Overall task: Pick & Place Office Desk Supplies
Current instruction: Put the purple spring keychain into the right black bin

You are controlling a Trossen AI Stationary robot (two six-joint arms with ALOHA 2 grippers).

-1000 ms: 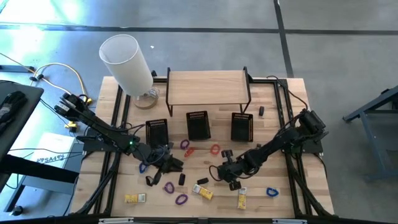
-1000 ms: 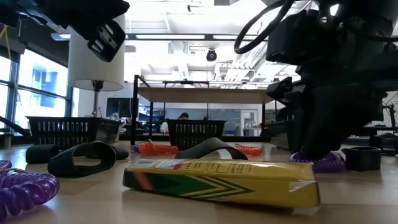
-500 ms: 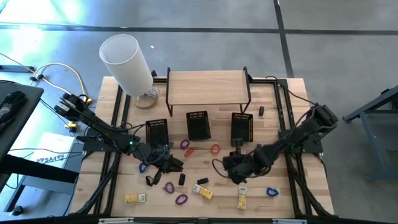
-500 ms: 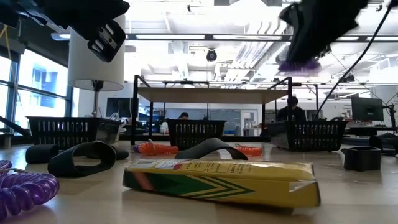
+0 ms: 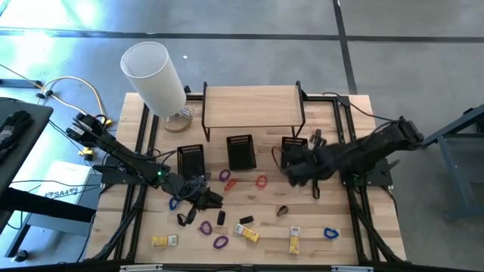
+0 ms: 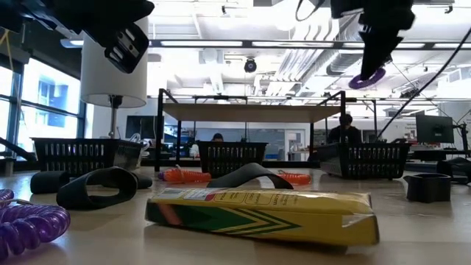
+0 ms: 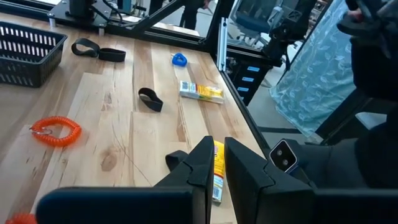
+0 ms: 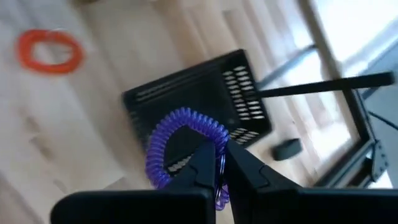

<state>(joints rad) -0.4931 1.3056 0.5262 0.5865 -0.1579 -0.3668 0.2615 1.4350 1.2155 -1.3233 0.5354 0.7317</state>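
High view: right gripper (image 5: 296, 168) is above the rightmost black mesh basket (image 5: 293, 153), but what it carries is lost against the dark arm. Right wrist view settles it: jaws clenched on a purple coil loop (image 8: 180, 144), the basket directly beyond. Low view shows the loop (image 6: 366, 77) hanging well clear of the worktop (image 6: 412, 235), with a yellow box (image 6: 261, 213) lying in the foreground. Left gripper (image 5: 203, 196) sits low among the scattered loops and clips; left wrist view shows its jaws pressed together, holding nothing, with an orange coil loop (image 7: 56, 131) and a black band (image 7: 150, 99) on the boards ahead.
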